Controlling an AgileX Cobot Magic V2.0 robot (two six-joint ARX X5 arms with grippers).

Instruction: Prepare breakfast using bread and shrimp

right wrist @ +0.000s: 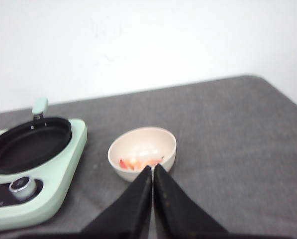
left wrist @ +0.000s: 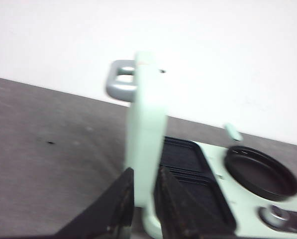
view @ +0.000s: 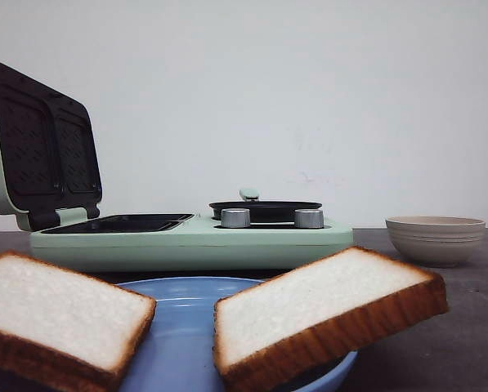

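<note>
Two thick slices of bread lie on a blue plate (view: pixel 178 343) at the front, one at the left (view: pixel 60 322) and one tilted on the right rim (view: pixel 325 314). Pink-orange shrimp (right wrist: pixel 138 162) sit in a cream bowl (right wrist: pixel 142 149), which stands at the right of the front view (view: pixel 434 238). My right gripper (right wrist: pixel 152 168) is shut and empty, its tips well back from the bowl. My left gripper (left wrist: pixel 146 172) is open, and the raised mint lid (left wrist: pixel 146 124) shows edge-on in the gap between its fingers. Neither arm appears in the front view.
A mint-green breakfast maker (view: pixel 194 241) stands mid-table with its lid (view: pixel 43 147) raised at the left. Its dark grill plates (left wrist: pixel 188 169) lie bare. A black round pan (view: pixel 264 210) sits on its right half behind two silver knobs (view: pixel 235 218).
</note>
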